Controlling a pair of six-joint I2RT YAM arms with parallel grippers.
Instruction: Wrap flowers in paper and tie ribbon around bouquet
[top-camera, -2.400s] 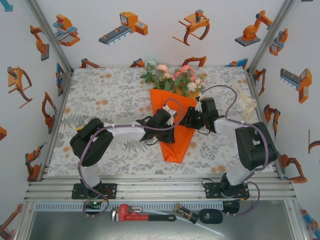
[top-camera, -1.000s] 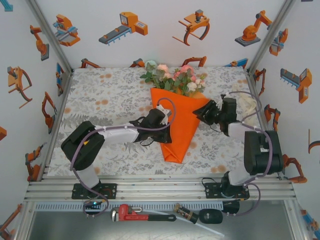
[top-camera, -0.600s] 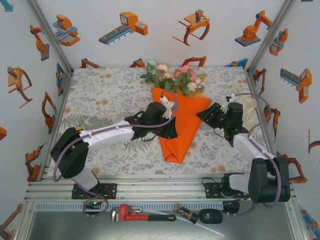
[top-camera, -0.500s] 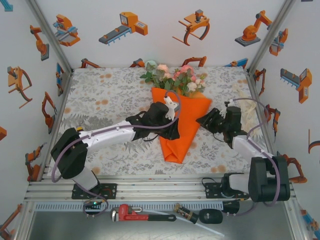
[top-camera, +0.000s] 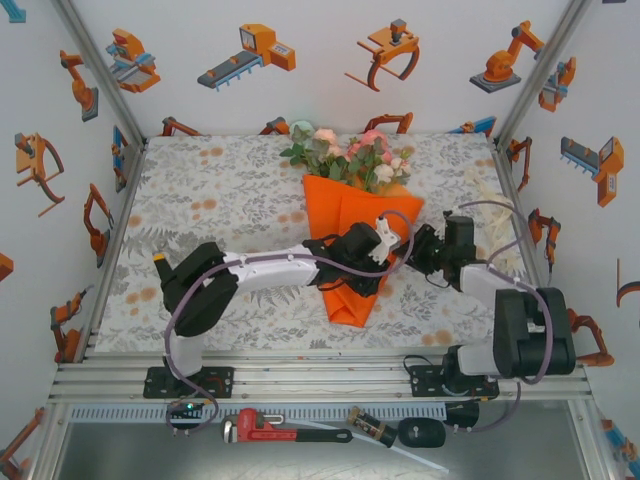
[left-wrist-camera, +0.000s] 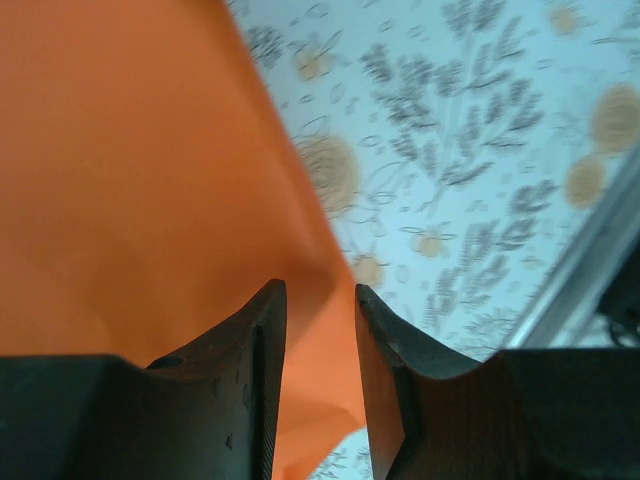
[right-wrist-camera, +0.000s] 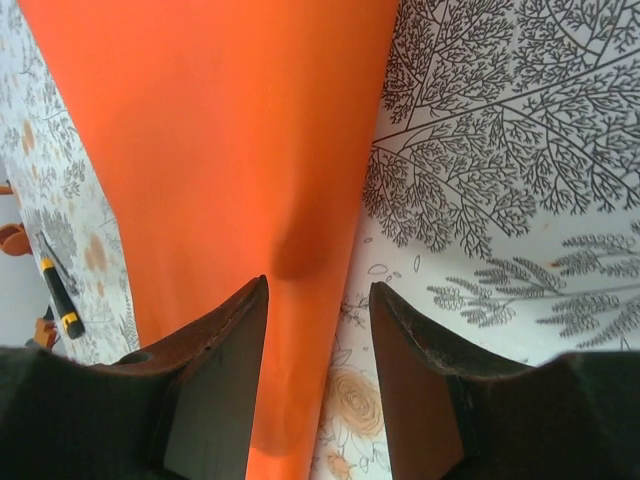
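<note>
Pink and cream blooms in a tapered bright orange paper cone (top-camera: 345, 205) are lying mid-way across the grey floral table (top-camera: 220, 200), tip toward the near edge. Light and crease-prone, it is likely wanting a hold at the narrow waist. Left gripper (left-wrist-camera: 318, 290) and right gripper (right-wrist-camera: 318, 285) are hovering slightly parted, empty, at its right edge. Stems are hiding inside.

Orange paper (top-camera: 350, 225) matt and smooth with faint soft creases, tablecloth (top-camera: 220, 190) matt printed cloth, right gripper (right-wrist-camera: 318, 284) fingers (right-wrist-camera: 215, 390) dark matt plastic with fine ridged grain, frame rails (top-camera: 320, 372) brushed bare metal, wrench (top-camera: 270, 428) red-painted metal
</note>
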